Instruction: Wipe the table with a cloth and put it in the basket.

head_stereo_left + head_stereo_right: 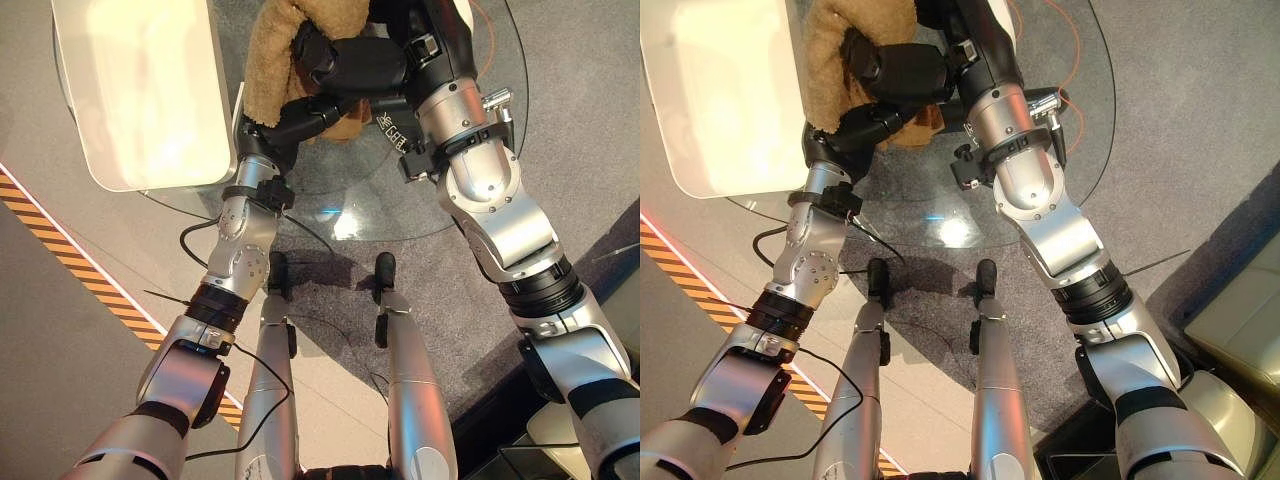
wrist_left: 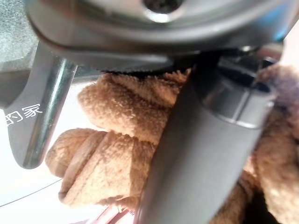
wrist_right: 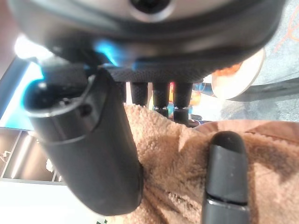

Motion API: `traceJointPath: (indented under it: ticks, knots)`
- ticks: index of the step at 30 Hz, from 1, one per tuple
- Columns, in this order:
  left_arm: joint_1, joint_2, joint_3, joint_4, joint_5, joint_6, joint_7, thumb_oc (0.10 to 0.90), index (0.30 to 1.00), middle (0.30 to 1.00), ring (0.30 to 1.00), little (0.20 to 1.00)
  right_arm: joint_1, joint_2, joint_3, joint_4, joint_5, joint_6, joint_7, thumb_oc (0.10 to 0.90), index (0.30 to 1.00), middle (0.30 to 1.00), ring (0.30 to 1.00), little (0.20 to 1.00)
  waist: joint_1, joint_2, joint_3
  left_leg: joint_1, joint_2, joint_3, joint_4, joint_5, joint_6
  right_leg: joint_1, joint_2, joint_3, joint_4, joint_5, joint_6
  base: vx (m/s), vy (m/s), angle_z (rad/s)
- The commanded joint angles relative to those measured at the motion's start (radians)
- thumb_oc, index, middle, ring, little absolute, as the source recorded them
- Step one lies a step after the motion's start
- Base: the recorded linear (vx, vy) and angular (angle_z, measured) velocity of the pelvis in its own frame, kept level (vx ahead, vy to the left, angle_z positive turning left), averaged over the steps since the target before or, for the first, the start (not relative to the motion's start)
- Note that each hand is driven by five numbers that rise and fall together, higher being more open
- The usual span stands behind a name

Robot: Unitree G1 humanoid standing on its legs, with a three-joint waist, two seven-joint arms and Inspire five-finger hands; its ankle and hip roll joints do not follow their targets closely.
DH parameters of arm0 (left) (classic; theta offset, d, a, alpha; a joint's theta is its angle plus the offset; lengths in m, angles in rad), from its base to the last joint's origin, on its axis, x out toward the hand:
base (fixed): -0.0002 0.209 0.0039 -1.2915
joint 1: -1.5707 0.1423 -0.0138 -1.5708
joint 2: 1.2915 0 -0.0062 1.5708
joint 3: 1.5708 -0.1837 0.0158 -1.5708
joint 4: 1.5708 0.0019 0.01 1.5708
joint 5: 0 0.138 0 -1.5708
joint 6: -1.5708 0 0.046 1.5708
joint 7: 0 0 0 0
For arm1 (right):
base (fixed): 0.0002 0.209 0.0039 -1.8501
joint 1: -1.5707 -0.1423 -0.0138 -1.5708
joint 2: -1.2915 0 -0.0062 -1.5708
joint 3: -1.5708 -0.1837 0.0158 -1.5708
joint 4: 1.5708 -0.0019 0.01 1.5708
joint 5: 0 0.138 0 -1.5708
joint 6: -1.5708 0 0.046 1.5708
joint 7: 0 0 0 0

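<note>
White tray (image 1: 140, 100) on glass table (image 1: 400, 215) at left. Left hand (image 1: 300, 115) fingers curled into brown cloth (image 1: 270, 60), which is bunched above the table. Right hand (image 1: 345, 65) clamped on the cloth too.

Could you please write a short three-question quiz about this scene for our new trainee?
1. True or false: the cloth lies flat and untouched on the glass table.
2. Which hand holds the cloth? A) left hand alone B) right hand alone C) both hands
3. Fill in: the pale white object sits on the robot's ____ side of the table.

Key:
1. False: it is bunched up and gripped.
2. C: both wrist views show fingers pressed into the brown cloth.
3. left.
</note>
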Motion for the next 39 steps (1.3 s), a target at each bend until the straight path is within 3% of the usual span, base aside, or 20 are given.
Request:
traceJointPath:
  ticks: [1, 39]
  knots:
    - [-0.133, -0.022, 0.03, -0.109, -0.001, -0.077, -0.083, 0.1, 0.3, 0.3, 0.3, 0.2, -0.125, 0.062, -0.113, -0.187, 0.03, -0.14, 0.009, 0.8, 0.9, 0.9, 0.9, 0.9, 0.014, -0.043, -0.026, 0.062, -0.075, 0.097, -0.009, -0.064, 0.097, 0.099, 0.106, -0.041, -0.108, -0.013, -0.048, 0.0, 0.0, 0.0]
    - [-0.122, -0.012, 0.054, -0.102, -0.021, -0.09, -0.083, 0.1, 0.3, 0.3, 0.3, 0.2, -0.116, 0.049, -0.146, -0.184, 0.024, -0.169, -0.012, 0.8, 0.9, 0.9, 0.9, 0.9, 0.011, -0.042, -0.026, 0.041, -0.074, 0.093, 0.004, -0.064, 0.095, 0.083, 0.107, -0.04, -0.102, -0.011, -0.05, 0.0, 0.0, 0.0]
